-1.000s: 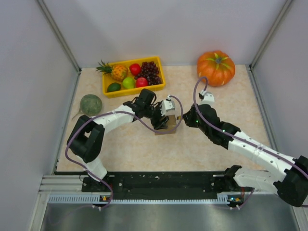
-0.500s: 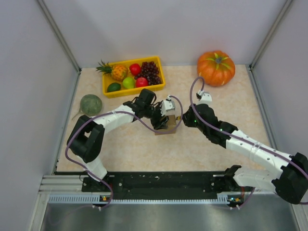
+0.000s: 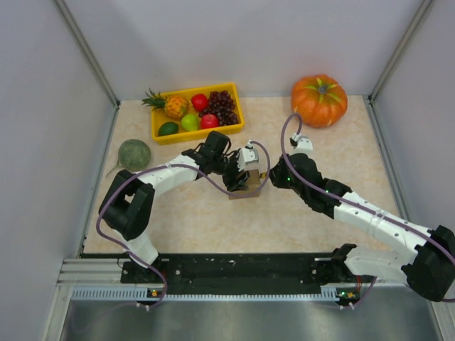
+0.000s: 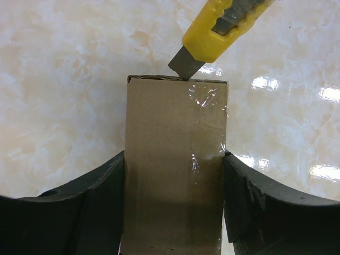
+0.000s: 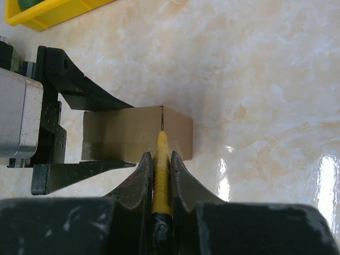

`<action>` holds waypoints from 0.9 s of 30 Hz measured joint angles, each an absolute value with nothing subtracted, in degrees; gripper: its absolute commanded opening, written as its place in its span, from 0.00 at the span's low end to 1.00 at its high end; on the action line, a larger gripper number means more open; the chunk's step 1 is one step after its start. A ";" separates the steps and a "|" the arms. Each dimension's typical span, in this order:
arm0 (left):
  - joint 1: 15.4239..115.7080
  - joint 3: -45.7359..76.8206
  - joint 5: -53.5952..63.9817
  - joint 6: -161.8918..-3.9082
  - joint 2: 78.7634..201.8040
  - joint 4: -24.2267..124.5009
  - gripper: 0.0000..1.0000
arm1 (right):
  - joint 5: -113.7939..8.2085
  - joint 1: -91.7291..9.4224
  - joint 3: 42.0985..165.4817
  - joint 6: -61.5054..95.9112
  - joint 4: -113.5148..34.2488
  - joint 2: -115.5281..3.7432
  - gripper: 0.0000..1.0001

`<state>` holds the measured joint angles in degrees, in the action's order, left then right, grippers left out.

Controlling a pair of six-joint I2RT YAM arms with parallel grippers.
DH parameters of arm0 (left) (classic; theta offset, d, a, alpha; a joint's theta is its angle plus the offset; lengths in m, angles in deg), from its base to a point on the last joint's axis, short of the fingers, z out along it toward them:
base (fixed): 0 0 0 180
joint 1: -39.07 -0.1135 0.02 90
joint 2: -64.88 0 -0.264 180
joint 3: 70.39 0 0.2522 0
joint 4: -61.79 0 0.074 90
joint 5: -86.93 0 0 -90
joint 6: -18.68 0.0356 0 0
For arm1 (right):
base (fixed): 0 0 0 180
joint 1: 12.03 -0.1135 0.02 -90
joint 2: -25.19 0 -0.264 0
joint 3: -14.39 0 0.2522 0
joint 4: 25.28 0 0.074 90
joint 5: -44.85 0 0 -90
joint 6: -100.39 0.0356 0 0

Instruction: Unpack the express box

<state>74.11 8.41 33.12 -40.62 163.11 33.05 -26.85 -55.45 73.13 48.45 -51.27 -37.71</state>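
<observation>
The express box (image 3: 248, 186) is a small brown cardboard box sealed with clear tape, standing on the table's middle. My left gripper (image 3: 242, 181) is shut on the express box (image 4: 175, 170), one finger on each side. My right gripper (image 3: 274, 175) is shut on a yellow utility knife (image 5: 161, 175). The knife's blade (image 4: 183, 65) touches the box's far top edge in the left wrist view. In the right wrist view the blade tip meets the express box (image 5: 135, 139) at its top seam.
A yellow fruit tray (image 3: 153, 128) with pineapple, grapes and other fruit stands at the back left. An orange pumpkin (image 3: 319, 99) sits at the back right. A green melon (image 3: 134, 153) lies at the left. Grey walls close three sides.
My right gripper has barely moved with the knife, keeping the blade at the box. The left arm and the box have not moved.
</observation>
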 measured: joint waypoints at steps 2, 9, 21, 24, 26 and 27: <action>74.11 8.47 33.12 -40.64 163.16 33.03 0.38 | -26.93 -55.45 73.13 48.43 -51.46 -37.71 0.00; 74.11 9.20 32.85 -41.30 163.70 32.59 0.30 | -27.81 -55.23 73.37 48.30 -51.49 -38.30 0.00; 74.73 11.03 31.63 -41.78 164.71 30.89 0.25 | -30.89 -54.53 77.98 47.60 -59.97 -39.04 0.00; 74.77 11.23 31.52 -41.87 164.77 30.65 0.24 | -31.76 -54.53 78.46 47.42 -61.52 -39.10 0.00; 74.77 11.42 31.52 -41.85 164.82 30.27 0.24 | -31.96 -54.51 78.57 47.40 -61.76 -39.10 0.00; 74.79 11.53 31.50 -41.82 164.91 30.17 0.24 | -31.98 -54.48 78.61 47.40 -61.85 -39.13 0.00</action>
<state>74.79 11.53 31.50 -41.82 164.91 30.17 -31.98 -54.48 78.61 47.40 -61.85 -39.13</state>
